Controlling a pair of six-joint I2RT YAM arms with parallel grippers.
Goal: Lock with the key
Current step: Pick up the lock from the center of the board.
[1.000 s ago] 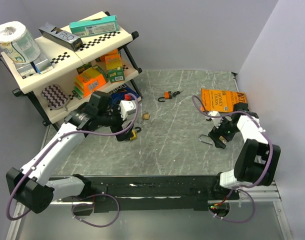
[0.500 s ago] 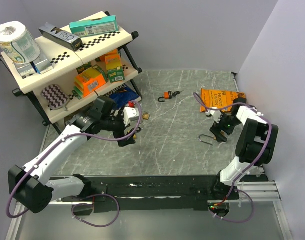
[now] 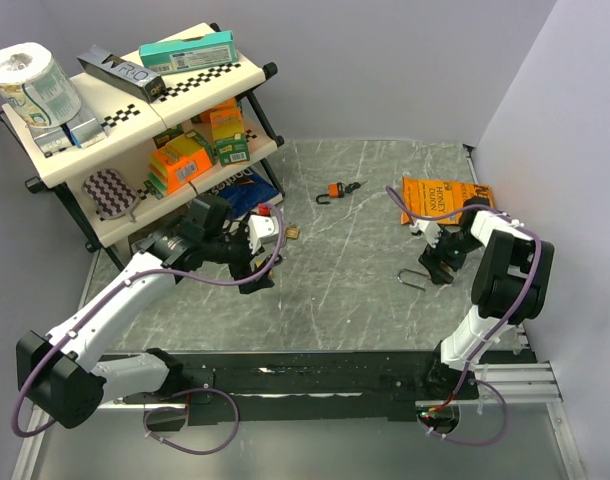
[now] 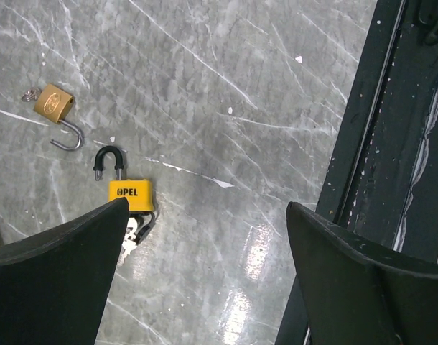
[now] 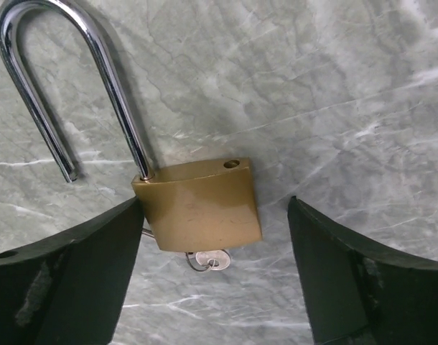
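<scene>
Brass padlock (image 5: pixel 197 205), smooth and squarish, its polished steel shackle swung open, lies flat on the grey veined tabletop (image 5: pixel 334 86), a small silver key (image 5: pixel 208 260) in its base. My right end effector (image 5: pixel 214 208) straddles it, released, touching nothing. I judge grasping is in hand: next, pinch the body squarely. My left end effector (image 4: pixel 208 208) hangs released.
</scene>
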